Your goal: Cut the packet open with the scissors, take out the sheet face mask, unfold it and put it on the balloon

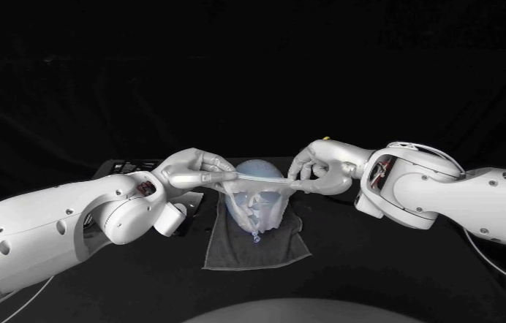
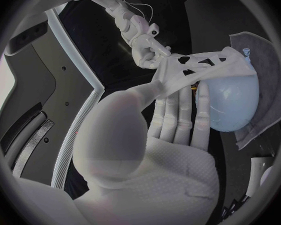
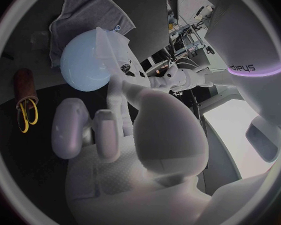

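Observation:
A pale blue balloon (image 1: 260, 168) lies on a grey towel (image 1: 253, 248) at the table's middle. The white sheet mask (image 1: 257, 204) is unfolded and draped over the balloon's near side. Its upper edge is stretched taut between both hands. My left hand (image 1: 196, 171) pinches the mask's left end, and my right hand (image 1: 320, 169) pinches the right end. In the left wrist view the mask (image 2: 200, 69) spans from my left hand (image 2: 178, 116) to my right hand (image 2: 144, 47), above the balloon (image 2: 233, 102). In the right wrist view the mask (image 3: 107, 47) lies against the balloon (image 3: 83, 61).
Yellow-handled scissors (image 3: 27, 112) stand in a brown holder (image 3: 24, 82) on the table near the balloon. A dark tray-like object (image 1: 122, 166) sits behind my left hand. The towel (image 3: 84, 7) reaches beyond the balloon.

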Tool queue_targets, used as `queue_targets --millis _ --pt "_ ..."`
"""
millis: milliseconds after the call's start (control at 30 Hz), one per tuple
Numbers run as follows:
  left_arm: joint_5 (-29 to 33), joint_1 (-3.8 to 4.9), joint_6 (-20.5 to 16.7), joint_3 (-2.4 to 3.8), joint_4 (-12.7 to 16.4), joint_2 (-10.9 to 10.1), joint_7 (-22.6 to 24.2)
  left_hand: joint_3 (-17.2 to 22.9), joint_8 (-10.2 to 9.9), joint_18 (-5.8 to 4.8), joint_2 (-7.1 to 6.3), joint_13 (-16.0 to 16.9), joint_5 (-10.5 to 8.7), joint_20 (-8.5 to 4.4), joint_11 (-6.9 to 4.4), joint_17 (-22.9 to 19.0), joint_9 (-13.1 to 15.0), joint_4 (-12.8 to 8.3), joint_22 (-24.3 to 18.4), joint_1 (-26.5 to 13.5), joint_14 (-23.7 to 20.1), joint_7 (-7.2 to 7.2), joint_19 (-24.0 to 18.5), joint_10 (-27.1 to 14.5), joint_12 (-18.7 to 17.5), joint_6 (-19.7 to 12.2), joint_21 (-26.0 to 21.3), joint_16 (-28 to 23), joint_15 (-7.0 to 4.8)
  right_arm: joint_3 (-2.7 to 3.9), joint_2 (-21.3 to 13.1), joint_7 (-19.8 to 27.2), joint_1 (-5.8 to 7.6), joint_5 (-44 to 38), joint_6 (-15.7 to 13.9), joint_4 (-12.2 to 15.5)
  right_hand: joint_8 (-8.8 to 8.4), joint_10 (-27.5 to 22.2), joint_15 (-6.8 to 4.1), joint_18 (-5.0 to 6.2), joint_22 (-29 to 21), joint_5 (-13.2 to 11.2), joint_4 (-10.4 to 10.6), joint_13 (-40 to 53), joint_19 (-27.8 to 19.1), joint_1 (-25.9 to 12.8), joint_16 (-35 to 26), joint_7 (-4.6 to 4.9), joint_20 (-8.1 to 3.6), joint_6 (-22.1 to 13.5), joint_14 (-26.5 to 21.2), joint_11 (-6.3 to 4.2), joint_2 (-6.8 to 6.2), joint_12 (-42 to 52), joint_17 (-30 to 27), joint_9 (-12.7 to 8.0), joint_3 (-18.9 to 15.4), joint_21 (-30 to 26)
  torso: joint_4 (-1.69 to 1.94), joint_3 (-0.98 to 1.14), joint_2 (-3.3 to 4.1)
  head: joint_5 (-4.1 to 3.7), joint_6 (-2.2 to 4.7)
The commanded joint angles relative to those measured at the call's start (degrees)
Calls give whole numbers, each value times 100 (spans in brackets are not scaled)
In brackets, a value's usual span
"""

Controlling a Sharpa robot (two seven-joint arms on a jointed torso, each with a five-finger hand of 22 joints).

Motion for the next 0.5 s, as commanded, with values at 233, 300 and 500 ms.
queue_targets --millis 233,300,500 --pt "-193 -14 -243 41 -304 130 154 -29 13 67 54 -10 20 -9 -27 -9 18 3 12 7 56 4 17 30 -2 54 39 30 -1 7 184 -69 -96 -404 -231 -309 34 -40 -39 -37 1034 17 -8 12 44 12 19 1 -19 20 338 -2 41 33 82 55 36 -35 -15 10 135 8 -15" --pt "-194 12 -255 49 -360 171 160 -29 13 67 54 -10 20 -9 -27 -9 18 3 12 7 56 4 17 30 -2 54 39 30 -1 8 217 -82 -96 -418 -239 -357 34 -40 -39 -37 1034 17 -8 12 44 12 19 1 -19 20 338 -2 41 33 82 55 36 -35 -17 10 151 11 -7" --pt "-187 207 -226 60 -508 328 155 -32 10 65 51 -11 19 -11 -27 -12 18 2 16 9 57 4 13 32 -3 56 45 29 -1 13 310 -174 5 -448 -341 -478 38 -46 -38 -43 1042 17 -7 19 55 13 21 3 -19 15 340 -1 41 39 89 55 44 -2 -25 16 188 12 -6"
